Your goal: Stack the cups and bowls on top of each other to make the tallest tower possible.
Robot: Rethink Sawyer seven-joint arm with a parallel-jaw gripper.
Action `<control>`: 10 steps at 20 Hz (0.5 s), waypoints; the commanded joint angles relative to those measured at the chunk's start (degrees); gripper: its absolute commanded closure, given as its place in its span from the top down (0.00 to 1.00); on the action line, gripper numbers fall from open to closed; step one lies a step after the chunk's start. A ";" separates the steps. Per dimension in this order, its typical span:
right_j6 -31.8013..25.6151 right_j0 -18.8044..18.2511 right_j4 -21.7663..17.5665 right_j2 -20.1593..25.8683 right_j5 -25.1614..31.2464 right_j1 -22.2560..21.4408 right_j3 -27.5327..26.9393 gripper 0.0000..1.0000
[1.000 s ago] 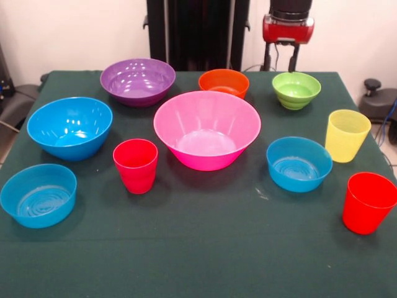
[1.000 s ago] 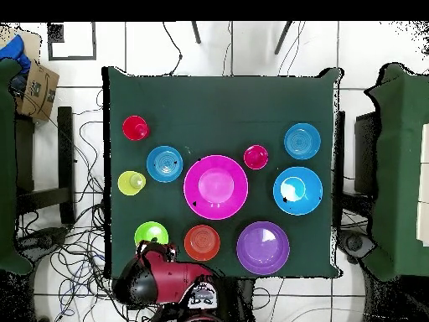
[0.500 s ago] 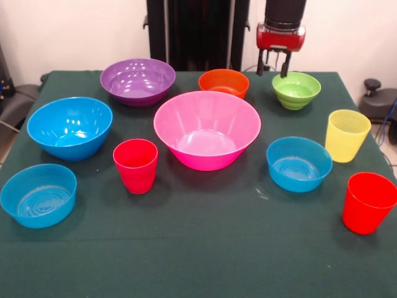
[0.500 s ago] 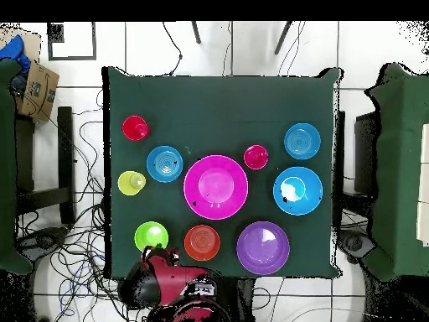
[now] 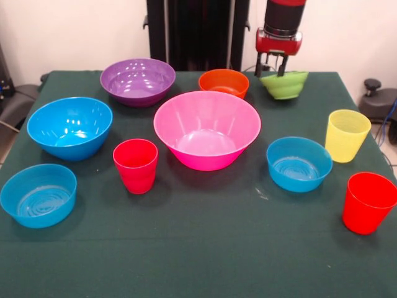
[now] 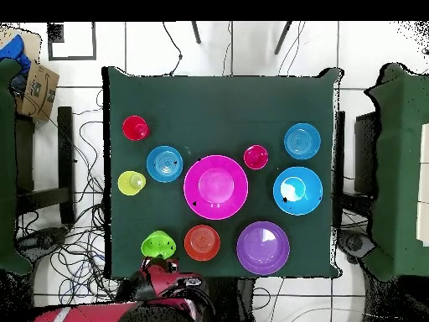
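— End effector [image 5: 276, 67] has the lime bowl [image 5: 285, 84], pinched by its far rim between the two black fingers; the bowl hangs tilted, near edge drooping, lifted clear of the bench [image 5: 198, 248]. From overhead it sits skewed at the bench's edge, just beside the orange bowl [image 6: 202, 242].

— How should it carry that?

— Slowly, I'd say. A grip on one rim lets a glossy bowl swing or slip, so I'd lift it high enough to clear the orange bowl and the pink bowl [image 5: 206, 129] before moving sideways, then level it over whatever base it picks.

— Which base?

— No tower yet: everything else stands apart on the bench. One small blue bowl [image 5: 299, 163] sits right of the pink one in the front view, with the yellow cup [image 5: 347, 135] and a red cup [image 5: 368, 202] beyond it; another red cup [image 5: 136, 165] stands left of the pink bowl. The big blue bowl [image 5: 69, 127], the purple bowl [image 5: 138, 81] and a second small blue bowl [image 5: 38, 194] fill the left side.

— And the arm?

— Arm [image 5: 283, 18] comes down, wrist vertical, red and black housing directly above the lime bowl. Overhead, its bulk lies across the bottom, just off the bench.
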 commanded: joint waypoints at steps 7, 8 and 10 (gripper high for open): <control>12.57 2.63 4.72 3.31 -5.01 5.73 -7.72 1.00; 12.78 2.99 5.13 3.32 -5.05 5.89 -7.81 1.00; 13.17 3.45 5.72 3.55 -5.22 6.29 -8.00 1.00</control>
